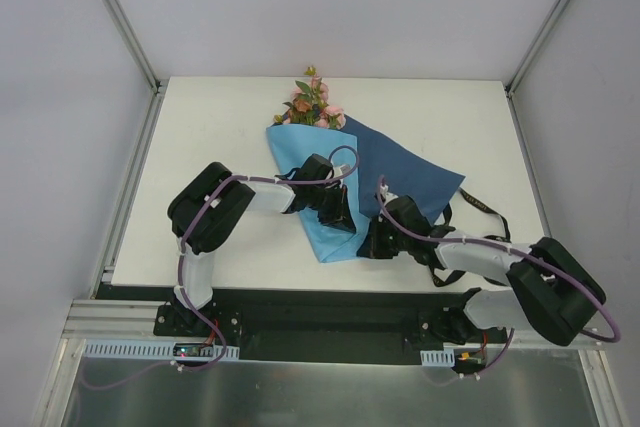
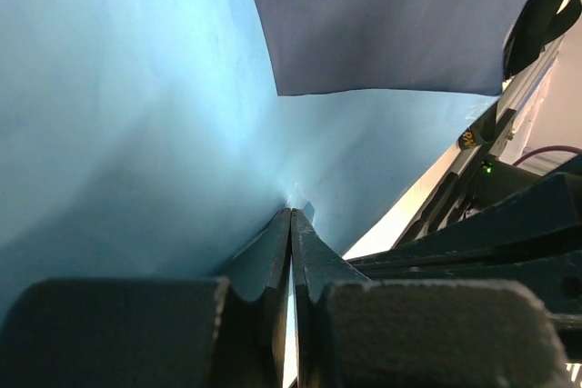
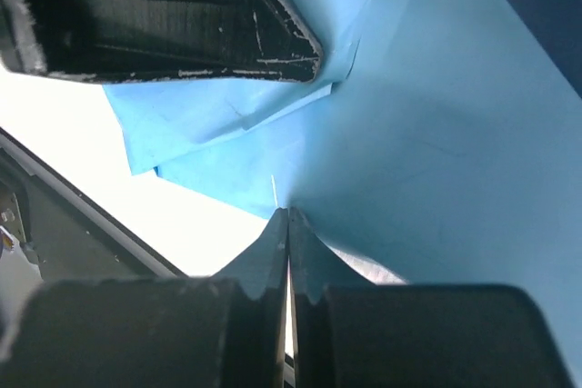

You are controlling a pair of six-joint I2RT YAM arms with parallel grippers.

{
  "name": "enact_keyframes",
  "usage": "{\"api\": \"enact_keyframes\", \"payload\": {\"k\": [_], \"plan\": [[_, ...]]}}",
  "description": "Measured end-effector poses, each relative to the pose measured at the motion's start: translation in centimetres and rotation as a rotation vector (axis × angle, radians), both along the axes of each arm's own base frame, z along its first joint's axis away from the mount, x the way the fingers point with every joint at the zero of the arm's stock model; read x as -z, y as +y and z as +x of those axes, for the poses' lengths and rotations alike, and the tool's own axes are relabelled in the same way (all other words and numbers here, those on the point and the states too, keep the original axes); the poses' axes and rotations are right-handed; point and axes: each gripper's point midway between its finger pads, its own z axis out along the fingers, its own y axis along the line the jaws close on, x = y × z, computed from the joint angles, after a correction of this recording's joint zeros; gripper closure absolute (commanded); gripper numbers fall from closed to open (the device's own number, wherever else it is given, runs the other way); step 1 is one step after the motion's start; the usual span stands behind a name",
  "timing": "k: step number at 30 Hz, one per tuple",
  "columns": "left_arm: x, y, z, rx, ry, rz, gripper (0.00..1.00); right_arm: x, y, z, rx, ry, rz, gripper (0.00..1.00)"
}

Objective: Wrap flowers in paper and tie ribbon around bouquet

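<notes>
Flowers (image 1: 312, 102) (overhead): blooms poke out of the far end of the wrap, lying on the counter (image 1: 200, 137).
Paper (image 1: 305, 162) (overhead): the light blue face is rolled over the stems, while the dark navy flap is spread flat to the right and not yet brought round.
Ribbon (image 1: 478, 203) (overhead): black and loose, beside the navy flap and close by the right arm; nothing is tied.
Left end effector (image 1: 340, 215) (overhead): down on the light blue roll near its narrow end.
Right end effector (image 1: 366, 245) (overhead): just beside the left one, at the near corner of the paper.
Risk (overhead): the two sit almost touching, so pulls in differing directions could tear the sheet or knock one into the other. A swing of the right arm could drag the ribbon off.
Left end effector (image 2: 291, 213) (left wrist): jaws pressed together, with a fold of light blue paper pinched at the very tips.
Risk (left wrist): the bite is shallow, so the thin sheet may slide out and let the roll spring open.
Right end effector (image 3: 287, 213) (right wrist): jaws closed flat on the light blue sheet, a crease rising from the tips; the left one's finger looms just above.
Risk (right wrist): the stems are hidden, so they may shift inside the wrap unseen, and the paper may crumple rather than fold cleanly.
</notes>
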Motion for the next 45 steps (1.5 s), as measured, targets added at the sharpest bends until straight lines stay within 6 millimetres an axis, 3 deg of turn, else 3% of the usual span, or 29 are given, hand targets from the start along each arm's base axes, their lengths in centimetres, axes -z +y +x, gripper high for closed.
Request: {"api": "enact_keyframes", "payload": {"k": [5, 10, 12, 15, 18, 26, 30, 37, 43, 45], "plan": [[0.0, -0.1, 0.0, 0.003, 0.0, -0.004, 1.0, -1.6, -0.8, 0.0, 0.005, -0.052, -0.008, 0.96], [0.0, -0.1, 0.0, 0.003, 0.0, -0.004, 1.0, -3.8, -0.2, 1.2, 0.008, -0.102, 0.007, 0.87], [0.0, -0.1, 0.0, 0.003, 0.0, -0.004, 1.0, -3.9, 0.3, 1.8, 0.007, -0.103, 0.005, 0.85], [0.0, -0.1, 0.0, 0.003, 0.001, -0.004, 1.0, -2.3, 0.4, 1.8, 0.009, -0.07, -0.021, 0.85], [0.0, -0.1, 0.0, 0.003, 0.001, -0.005, 1.0, -0.2, -0.8, 0.7, 0.018, -0.028, -0.068, 0.85], [0.0, -0.2, -0.1, 0.009, 0.001, -0.011, 1.0, -0.1, -2.7, 0.4, 0.076, -0.064, -0.096, 0.79], [0.0, -0.2, -0.1, 0.014, 0.004, -0.017, 1.0, -0.3, -4.9, -0.3, 0.135, -0.063, -0.1, 0.6], [0.0, -0.2, -0.1, 0.015, 0.004, -0.018, 1.0, -1.0, -8.1, 0.2, 0.334, -0.047, -0.009, 0.41], [0.0, -0.2, -0.2, 0.015, 0.005, -0.018, 1.0, -1.3, -9.4, 1.6, 0.525, -0.034, 0.119, 0.43], [0.0, -0.2, -0.2, 0.015, 0.005, -0.018, 1.0, -1.3, -9.7, 1.9, 0.576, -0.032, 0.15, 0.48]]}}
